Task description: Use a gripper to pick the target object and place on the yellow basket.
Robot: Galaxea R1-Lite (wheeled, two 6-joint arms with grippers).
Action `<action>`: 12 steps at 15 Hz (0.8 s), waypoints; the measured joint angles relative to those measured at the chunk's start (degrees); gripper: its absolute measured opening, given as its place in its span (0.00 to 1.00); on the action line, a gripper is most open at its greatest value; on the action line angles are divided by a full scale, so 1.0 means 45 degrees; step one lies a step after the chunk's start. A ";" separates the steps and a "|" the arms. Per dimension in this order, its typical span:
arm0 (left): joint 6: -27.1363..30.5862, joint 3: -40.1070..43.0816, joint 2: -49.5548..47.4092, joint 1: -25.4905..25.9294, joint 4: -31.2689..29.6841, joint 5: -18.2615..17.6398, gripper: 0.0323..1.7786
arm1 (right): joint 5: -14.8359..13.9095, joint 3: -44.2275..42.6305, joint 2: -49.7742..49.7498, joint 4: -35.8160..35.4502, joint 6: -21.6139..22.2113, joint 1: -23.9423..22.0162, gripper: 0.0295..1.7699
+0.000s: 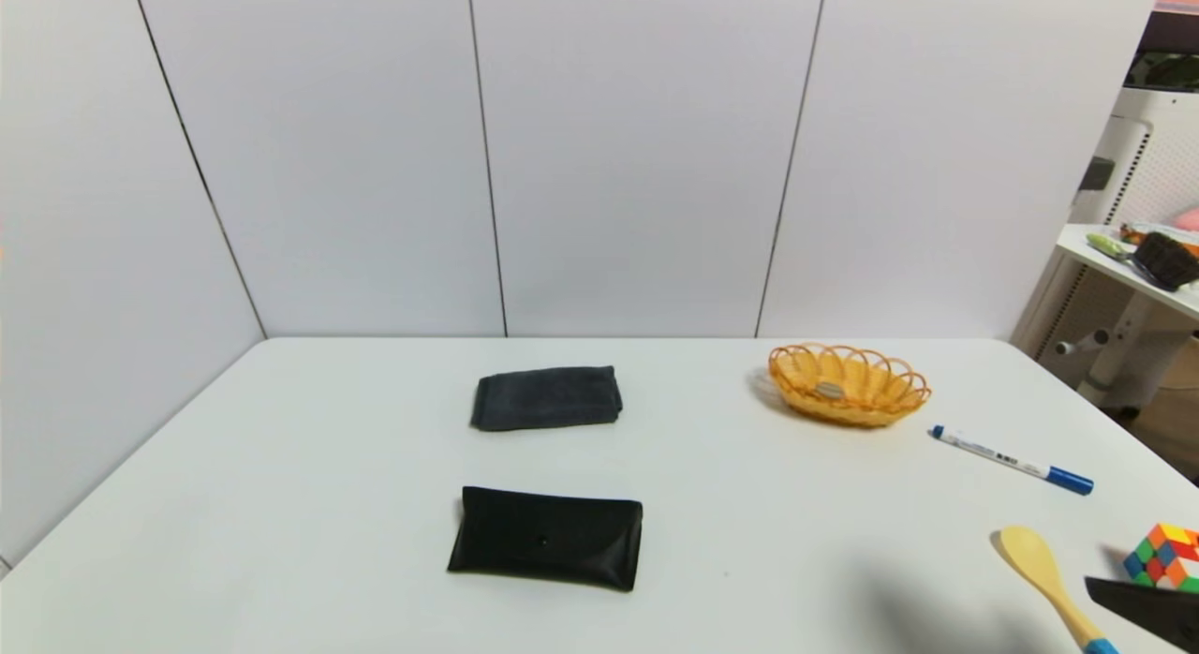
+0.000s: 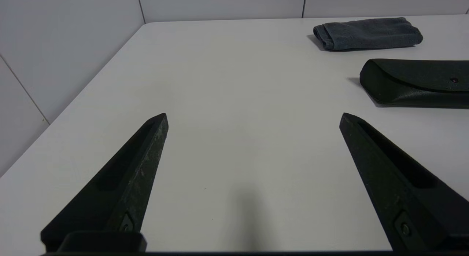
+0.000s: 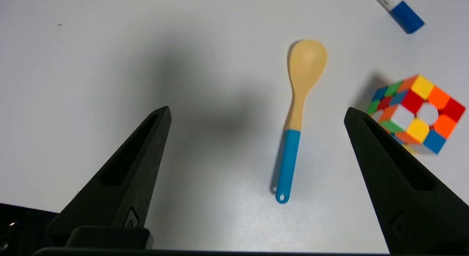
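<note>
The yellow basket (image 1: 880, 403) stands on the white table at the far right. A small pale tan rounded piece, the target object (image 1: 829, 389), lies inside it. My right gripper (image 3: 256, 109) hovers open over the table's near right corner, far from the basket, with nothing between its fingers. One of its dark fingers (image 1: 1138, 605) shows at the bottom right of the head view. My left gripper (image 2: 253, 116) is open and empty, low over bare table at the near left, and out of the head view.
A wooden spoon (image 3: 300, 102) with a blue handle lies under the right gripper, beside a colourful cube (image 3: 416, 113). A blue-capped marker (image 1: 1012, 460) lies near the basket. A black pouch (image 1: 546, 539) and a folded grey cloth (image 1: 546, 397) sit mid-table.
</note>
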 joint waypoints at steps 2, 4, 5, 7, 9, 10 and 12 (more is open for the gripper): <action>0.0000 0.0000 0.0000 0.0000 0.0000 0.0000 0.95 | 0.0087 0.2904 -0.2977 -0.1753 -0.0276 -0.0271 0.93; 0.0000 0.0000 0.0000 0.0000 0.0005 0.0000 0.95 | 0.0526 0.5811 -0.5518 -0.3896 -0.0780 -0.0796 0.94; 0.0005 0.0000 0.0000 0.0005 0.0000 0.0000 0.95 | 0.0794 0.6903 -0.6591 -0.4895 -0.0945 -0.1084 0.94; 0.0000 0.0000 0.0000 0.0005 0.0000 0.0000 0.95 | 0.1111 0.7994 -0.8552 -0.5770 -0.1073 -0.1539 0.95; 0.0000 0.0000 0.0000 0.0011 0.0000 0.0000 0.95 | 0.1246 0.8276 -1.0113 -0.5949 -0.1029 -0.1788 0.95; 0.0000 0.0000 0.0000 0.0011 0.0000 0.0000 0.95 | 0.1284 0.8336 -1.0573 -0.6011 -0.0694 -0.1869 0.96; 0.0000 0.0000 0.0000 0.0005 0.0000 -0.0005 0.95 | 0.1062 0.8368 -1.1056 -0.6041 0.0084 -0.1937 0.96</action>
